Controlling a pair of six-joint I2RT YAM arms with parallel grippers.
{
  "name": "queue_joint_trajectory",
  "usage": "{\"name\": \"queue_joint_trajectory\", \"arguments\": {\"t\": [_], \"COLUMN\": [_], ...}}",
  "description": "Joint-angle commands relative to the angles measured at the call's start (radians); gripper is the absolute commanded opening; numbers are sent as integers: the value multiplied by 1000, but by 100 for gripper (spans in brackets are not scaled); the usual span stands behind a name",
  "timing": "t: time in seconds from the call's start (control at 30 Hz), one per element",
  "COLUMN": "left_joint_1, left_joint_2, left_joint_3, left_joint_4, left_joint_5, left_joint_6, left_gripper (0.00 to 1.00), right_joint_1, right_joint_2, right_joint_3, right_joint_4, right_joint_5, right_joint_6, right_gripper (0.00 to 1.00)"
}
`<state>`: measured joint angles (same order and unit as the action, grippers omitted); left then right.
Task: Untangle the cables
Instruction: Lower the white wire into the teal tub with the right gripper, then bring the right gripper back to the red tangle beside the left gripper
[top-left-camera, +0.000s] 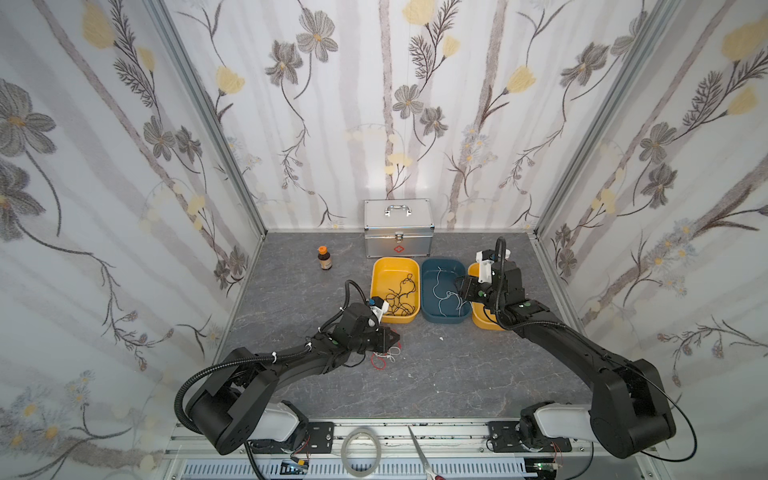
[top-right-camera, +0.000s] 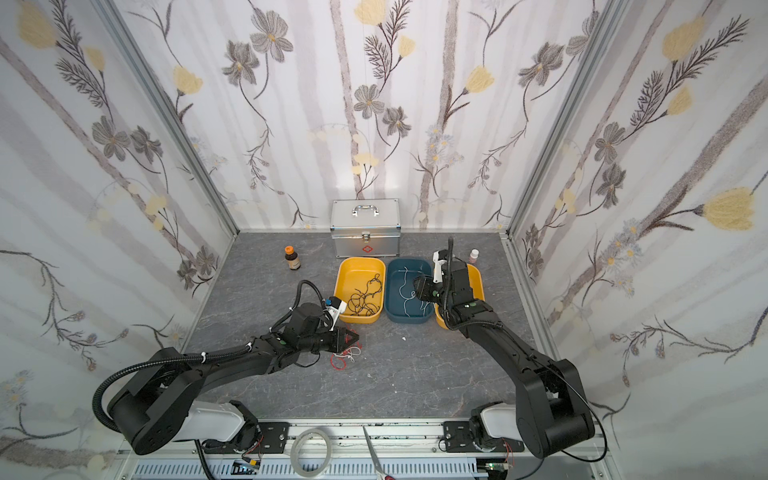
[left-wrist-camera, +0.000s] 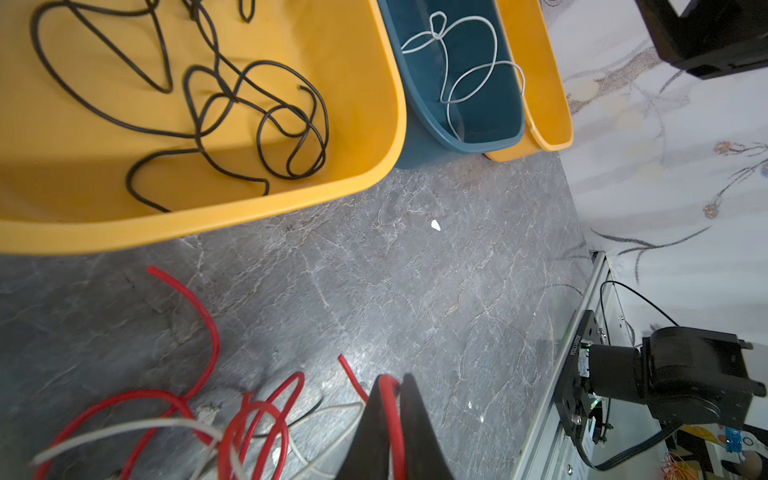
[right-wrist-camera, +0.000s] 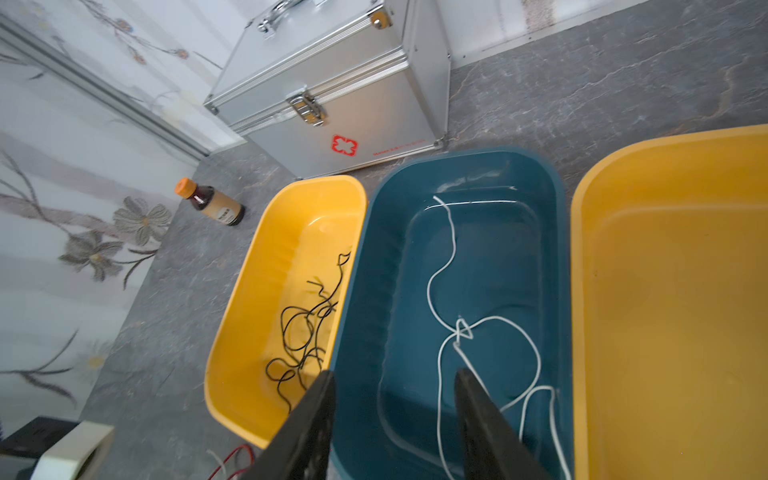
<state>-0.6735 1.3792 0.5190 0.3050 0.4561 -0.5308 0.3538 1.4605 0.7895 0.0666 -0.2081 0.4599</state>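
Cables (top-left-camera: 400, 298) occupy two of three tubs (top-left-camera: 444, 319); red cable (left-wrist-camera: 391, 411) outside.

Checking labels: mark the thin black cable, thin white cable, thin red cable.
thin black cable (left-wrist-camera: 270, 62): left wrist view, loop arc
thin white cable (right-wrist-camera: 454, 245): right wrist view, straight stretch
thin red cable (left-wrist-camera: 216, 336): left wrist view, curved stretch

Arms (top-left-camera: 291, 368): matte black, green dots
Hoses (top-left-camera: 208, 374): black corrugated, white zip ties
Bases (top-left-camera: 282, 424): white shells, black bolted plates
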Motion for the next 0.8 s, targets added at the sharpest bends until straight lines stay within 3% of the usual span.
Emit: {"name": "queue_joint_trajectory", "arguments": {"t": [0.0, 0.2, 0.33, 0.77], "left_joint_1": [-7, -9, -10, -5], "left_joint_2": [8, 14, -3, -55], "left_joint_3": [12, 2, 3, -47], "left_joint_4": [70, 172, 178, 167], "left_joint_5": [42, 61, 14, -109], "left_joint_6": [-18, -70, -103, -159], "left_gripper": [10, 9, 8, 7], "right_joint_1": [39, 116, 175, 393], "right_joint_2": [-49, -125, -118, 179], "right_joint_3": [-36, -201, -280, -240], "right_joint_4": [40, 120, 203, 395], "right_joint_5": [-153, -213, -236, -277], "right_joint_6": [-24, 12, 48, 86], "right_gripper": [47, 46, 46, 51]}}
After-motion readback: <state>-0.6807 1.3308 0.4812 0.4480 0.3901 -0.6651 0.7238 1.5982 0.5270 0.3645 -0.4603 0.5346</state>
